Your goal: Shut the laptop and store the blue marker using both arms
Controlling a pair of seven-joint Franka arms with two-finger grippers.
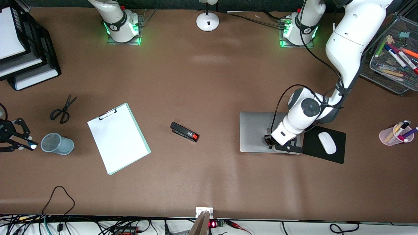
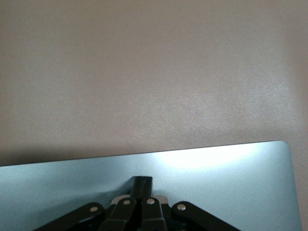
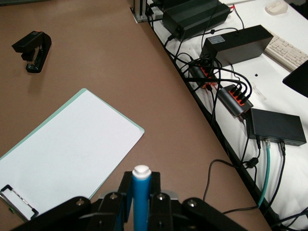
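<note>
— How is the left gripper placed?
— It is pressed, clenched with nothing between its fingers, on the lid of the laptop, which is seen shut flat on the table beside the black mouse pad.

— And the right gripper?
— It is clamped on the blue marker, held up near the grey cup, at the right arm's end of the table. The clipboard and stapler are seen farther along.
</note>
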